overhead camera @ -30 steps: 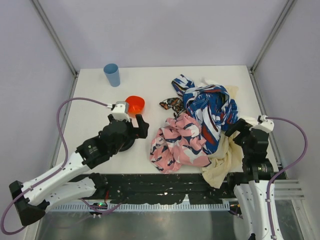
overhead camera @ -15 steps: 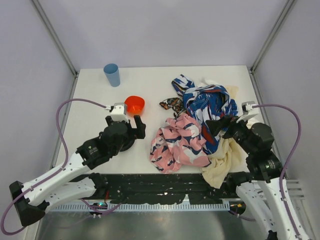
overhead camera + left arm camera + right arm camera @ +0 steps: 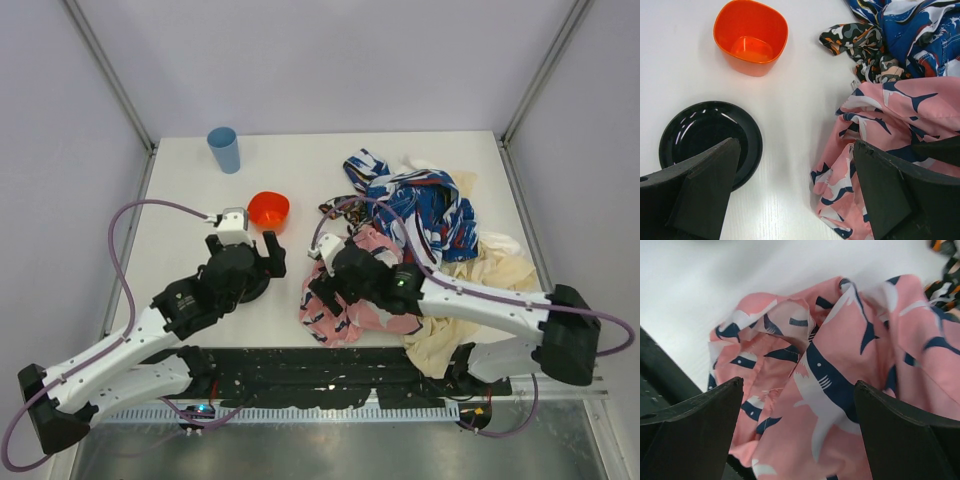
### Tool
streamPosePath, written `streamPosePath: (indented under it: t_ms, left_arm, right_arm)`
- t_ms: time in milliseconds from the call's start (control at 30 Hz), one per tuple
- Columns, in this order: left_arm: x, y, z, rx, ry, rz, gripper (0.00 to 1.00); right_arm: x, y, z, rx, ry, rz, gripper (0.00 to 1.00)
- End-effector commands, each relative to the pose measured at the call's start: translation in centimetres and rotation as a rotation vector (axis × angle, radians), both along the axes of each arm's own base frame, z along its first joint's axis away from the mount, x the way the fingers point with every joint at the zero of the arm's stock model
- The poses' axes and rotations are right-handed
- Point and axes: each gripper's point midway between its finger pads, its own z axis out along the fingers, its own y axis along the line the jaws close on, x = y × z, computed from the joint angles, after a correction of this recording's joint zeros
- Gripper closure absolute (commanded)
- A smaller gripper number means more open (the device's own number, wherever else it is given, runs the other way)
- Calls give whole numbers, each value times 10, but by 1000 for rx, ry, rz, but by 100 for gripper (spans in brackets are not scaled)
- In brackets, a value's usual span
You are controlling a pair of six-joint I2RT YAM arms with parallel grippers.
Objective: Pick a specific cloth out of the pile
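top external view is showing the pile [image 3: 425,215] of mixed fabrics lying on the right half of the white table [image 3: 300,165]. the right gripper [image 3: 799,385] is hovering over the pink shark-patterned cloth [image 3: 835,360] at the pile's near left edge, fingers spread wide and gripping nothing. the left gripper [image 3: 795,150] is hanging, also spread wide and empty, above bare table between a round black plate [image 3: 700,132] and the pink cloth, near a squarish orange plastic bowl [image 3: 751,35]. the plain turquoise cloth is not showing in any view.
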Motion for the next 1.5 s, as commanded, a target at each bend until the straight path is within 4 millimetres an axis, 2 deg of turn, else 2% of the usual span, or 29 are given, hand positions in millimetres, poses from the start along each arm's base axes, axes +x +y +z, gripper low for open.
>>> streamPosePath:
  t_ms: [0,67,167,300,400,433,467,500,533,567,600,633,667,733,833,1033,1133,1300,1333,1367,1467]
  left_arm:
    - [3,9,4,-23,-26,53,0]
    - [3,9,2,-16,-18,48,0]
    - [2,7,1,-11,-7,36,0]
    - [0,5,4,-20,-6,23,0]
    - [-1,7,7,-22,-14,20,0]
    - [-1,7,7,-21,-17,19,0]
    - [-1,8,7,-19,-19,19,0]
    - [-1,9,8,-21,-20,21,0]
    - [-1,7,8,-26,-23,17,0]
    - [-1,6,8,-29,-24,14,0]
    - [0,3,9,-36,-24,4,0]
    - [0,0,9,-43,-24,-8,0]
    - [0,-4,9,-47,-23,-21,0]
    - [1,-13,8,-54,-17,-52,0]
    - [1,-29,2,-63,12,-109,0]
    - [-8,-80,-13,-105,93,-328,0]
    - [-17,-101,-38,-132,182,-405,0]
    - [-29,-128,-72,-209,255,-465,0]
    - [-31,-134,-79,-223,270,-479,0]
    - [-32,-141,-82,-246,273,-494,0]
    - [-40,-165,-87,-288,296,-587,0]
  right_arm:
    - [16,11,-42,-155,13,3,5]
    - [33,-3,-59,-262,-23,-86,5]
    - [61,-40,-60,-421,-81,-271,5]
    - [100,-82,-32,-417,-129,-525,5]
    - [122,-130,-2,-336,-157,-738,5]
    - [127,-150,2,-319,-150,-817,5]
    - [128,-162,17,-278,-174,-869,5]
    - [131,-179,19,-261,-171,-930,5]
    - [132,-188,33,-205,-192,-968,5]
    - [131,-204,31,-200,-191,-1009,5]
    - [132,-204,39,-143,-198,-1001,5]
    - [131,-213,37,-136,-188,-1004,5]
    - [131,-212,34,-111,-172,-993,5]
    - [128,-221,19,-121,-135,-1004,5]
    - [123,-246,-11,-130,-61,-1102,5]
    - [122,-254,-62,-39,130,-1148,5]
    - [123,-263,-86,-28,226,-1189,5]
    - [121,-262,-134,-24,392,-1182,3]
    - [120,-264,-140,-30,413,-1189,13]
    - [120,-264,-140,-21,421,-1187,14]
    - [120,-269,-137,8,410,-1197,7]
